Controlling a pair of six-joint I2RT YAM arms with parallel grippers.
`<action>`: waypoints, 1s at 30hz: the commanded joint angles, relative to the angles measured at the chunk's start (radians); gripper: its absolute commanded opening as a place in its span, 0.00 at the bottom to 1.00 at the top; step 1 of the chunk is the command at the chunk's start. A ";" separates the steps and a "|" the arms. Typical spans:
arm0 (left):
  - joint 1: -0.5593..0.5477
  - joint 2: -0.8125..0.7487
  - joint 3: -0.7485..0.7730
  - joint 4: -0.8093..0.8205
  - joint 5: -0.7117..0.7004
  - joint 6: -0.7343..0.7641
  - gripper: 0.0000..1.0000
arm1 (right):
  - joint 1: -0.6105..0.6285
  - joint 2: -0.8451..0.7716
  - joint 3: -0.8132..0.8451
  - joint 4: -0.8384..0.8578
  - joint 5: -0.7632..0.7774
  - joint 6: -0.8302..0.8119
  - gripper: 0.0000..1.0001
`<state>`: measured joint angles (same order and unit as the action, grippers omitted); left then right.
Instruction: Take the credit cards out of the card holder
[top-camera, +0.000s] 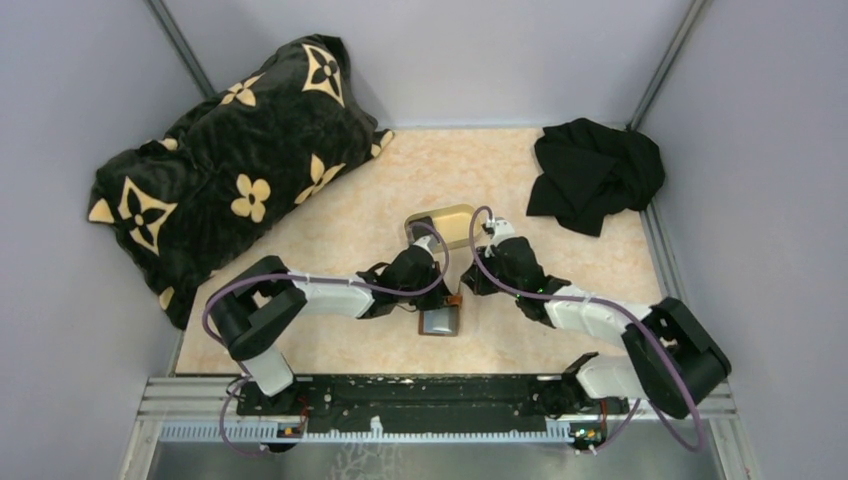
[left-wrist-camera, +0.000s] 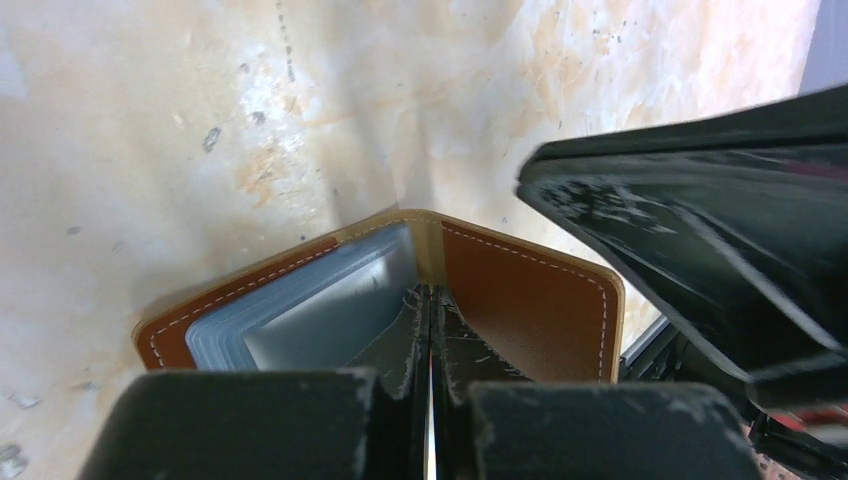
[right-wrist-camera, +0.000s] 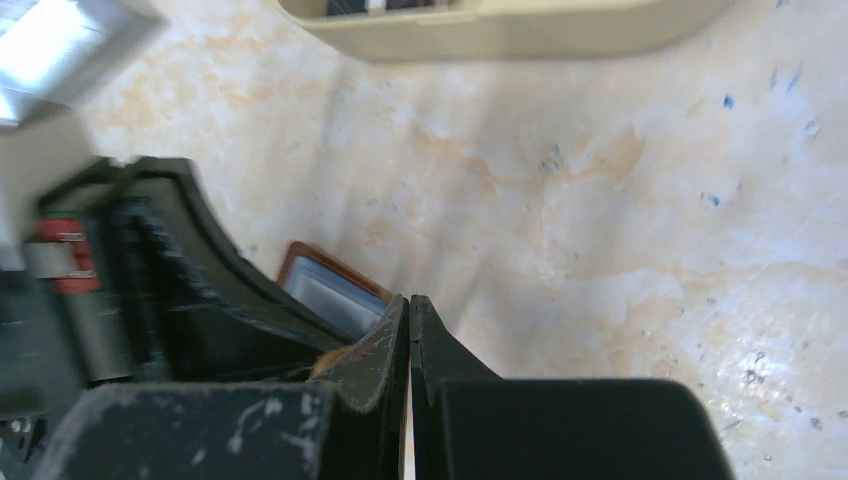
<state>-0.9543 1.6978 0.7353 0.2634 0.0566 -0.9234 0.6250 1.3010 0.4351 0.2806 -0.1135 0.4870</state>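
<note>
The card holder (left-wrist-camera: 520, 300) is set half open on the table (top-camera: 330, 225), directly under the left gripper (left-wrist-camera: 431, 300). Its jaws are pressed together at the fold, and it cannot be told whether a sleeve is pinched. The right gripper (right-wrist-camera: 410, 305) is closed on nothing, just beside it. With the jaws closed, no credit card can be gripped, and a push may slide or fold the holder. The two grippers are crowded and may collide. Open table is available to the right, while the tray (right-wrist-camera: 520, 35) lies near behind.
</note>
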 joint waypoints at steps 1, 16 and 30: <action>-0.008 0.037 0.047 0.024 0.020 0.004 0.00 | -0.008 -0.134 0.067 -0.069 0.045 -0.048 0.00; -0.008 0.146 0.139 0.014 0.045 0.011 0.00 | 0.002 -0.346 -0.017 -0.159 -0.116 0.000 0.00; -0.006 0.095 0.121 -0.006 0.000 0.018 0.00 | 0.010 -0.352 -0.143 -0.272 0.003 0.096 0.00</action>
<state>-0.9543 1.8229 0.8566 0.2836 0.0826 -0.9226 0.6312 0.9279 0.2893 -0.0032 -0.1543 0.5613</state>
